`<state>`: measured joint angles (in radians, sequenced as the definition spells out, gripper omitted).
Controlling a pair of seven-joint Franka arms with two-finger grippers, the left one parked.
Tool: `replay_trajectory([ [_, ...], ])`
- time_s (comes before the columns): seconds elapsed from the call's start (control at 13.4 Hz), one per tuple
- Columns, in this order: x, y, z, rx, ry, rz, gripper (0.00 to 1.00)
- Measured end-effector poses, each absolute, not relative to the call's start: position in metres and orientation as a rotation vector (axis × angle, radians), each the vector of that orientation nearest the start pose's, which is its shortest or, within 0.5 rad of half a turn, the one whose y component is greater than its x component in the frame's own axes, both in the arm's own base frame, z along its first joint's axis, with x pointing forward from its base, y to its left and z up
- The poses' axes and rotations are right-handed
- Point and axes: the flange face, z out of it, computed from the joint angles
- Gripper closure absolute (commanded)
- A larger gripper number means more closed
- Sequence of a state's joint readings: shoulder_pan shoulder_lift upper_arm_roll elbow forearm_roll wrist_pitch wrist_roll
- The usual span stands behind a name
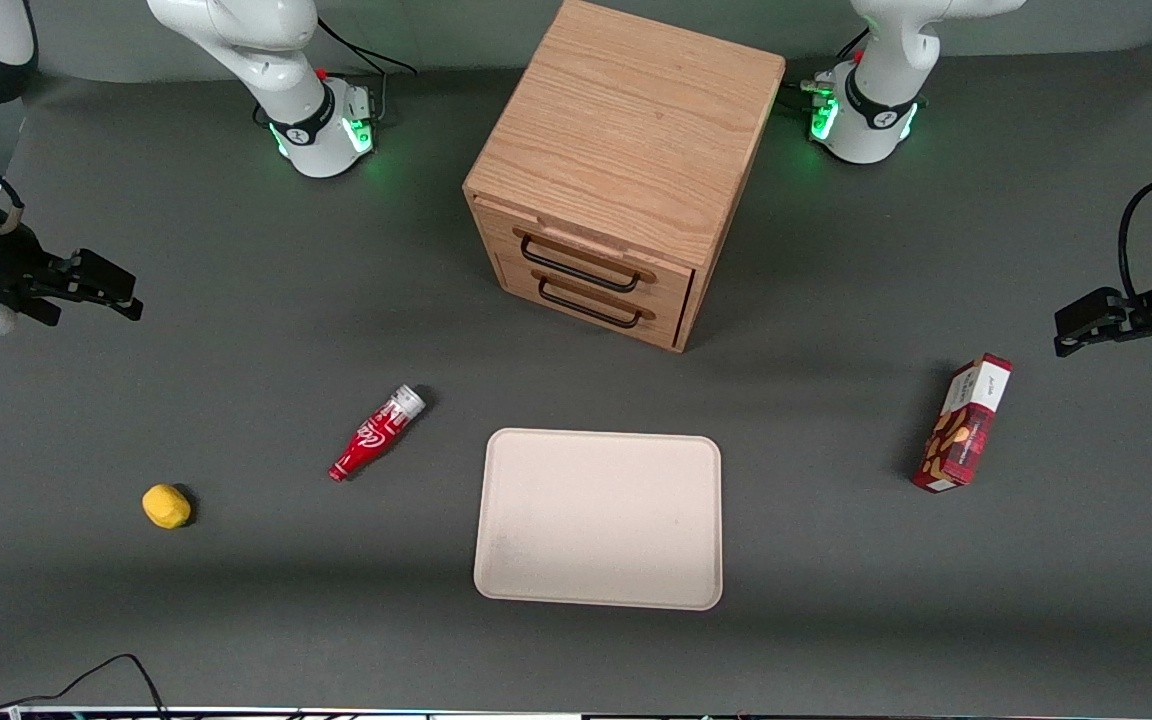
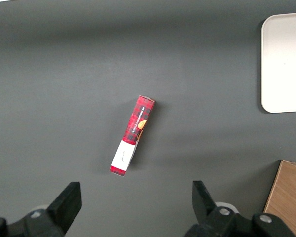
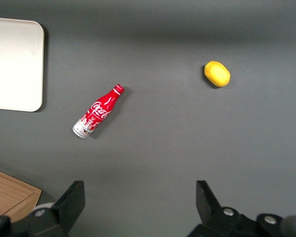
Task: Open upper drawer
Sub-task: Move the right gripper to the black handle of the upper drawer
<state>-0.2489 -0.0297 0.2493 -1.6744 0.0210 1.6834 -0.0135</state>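
Observation:
The light oak cabinet [image 1: 626,140] stands at the middle back of the table; a corner of it shows in the right wrist view [image 3: 10,195]. Its upper drawer [image 1: 591,262] is shut, with a thin black bar handle [image 1: 578,266] above the matching lower drawer front [image 1: 591,305]. My right gripper [image 1: 96,285] hangs open and empty high above the table at the working arm's end, far off sideways from the cabinet. In its own wrist view the gripper [image 3: 140,192] holds nothing between its spread fingers [image 3: 74,197].
A red soda bottle [image 1: 376,433] lies between the gripper and a pale tray [image 1: 598,520], which lies nearer the camera than the cabinet. A yellow lemon-like fruit [image 1: 166,505] lies toward the working arm's end. A red snack box [image 1: 966,425] lies toward the parked arm's end.

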Motion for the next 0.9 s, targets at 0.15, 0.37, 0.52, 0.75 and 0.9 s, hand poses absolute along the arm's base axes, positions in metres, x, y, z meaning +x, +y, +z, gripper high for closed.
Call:
replay_trajectory([
  [0.15,0.555,0.004,0.601,-3.127,-0.018,-0.057,0.00],
  [0.37,0.555,0.009,0.602,-3.127,-0.033,-0.063,0.00],
  [0.52,0.561,0.032,0.611,-3.117,-0.099,-0.088,0.00],
  [0.75,0.573,0.114,0.623,-3.067,-0.334,-0.075,0.00],
  [0.9,0.574,0.182,0.619,-2.999,-0.517,-0.063,0.00],
])
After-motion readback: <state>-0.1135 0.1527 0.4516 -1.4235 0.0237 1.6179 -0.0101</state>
